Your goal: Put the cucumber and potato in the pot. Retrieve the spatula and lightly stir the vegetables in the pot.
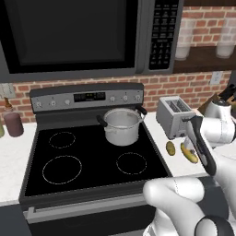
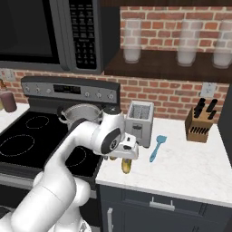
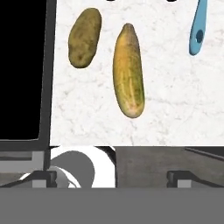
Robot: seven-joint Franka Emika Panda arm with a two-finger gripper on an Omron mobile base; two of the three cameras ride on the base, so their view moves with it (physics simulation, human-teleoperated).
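The steel pot [image 1: 122, 125] [image 2: 81, 114] with black handles stands on the stove's back right burner; I cannot see inside it. On the white counter right of the stove lie the brownish potato [image 1: 170, 148] [image 3: 85, 37] and the longer yellow-green cucumber [image 1: 189, 154] [image 2: 127, 166] [image 3: 128, 70], side by side and apart. The blue spatula [image 2: 156, 147] [image 3: 197, 30] lies further right on the counter. My gripper [image 3: 111, 178] hovers above the two vegetables, open, its fingertips [image 3: 43, 177] wide apart and holding nothing.
A silver toaster [image 1: 174, 115] [image 2: 139, 117] stands behind the vegetables. A knife block [image 2: 199, 124] sits at the back right by the wall. The black stove top [image 1: 83, 156] lies to the left, with a dark bottle [image 1: 13, 122] beyond it. The microwave hangs overhead.
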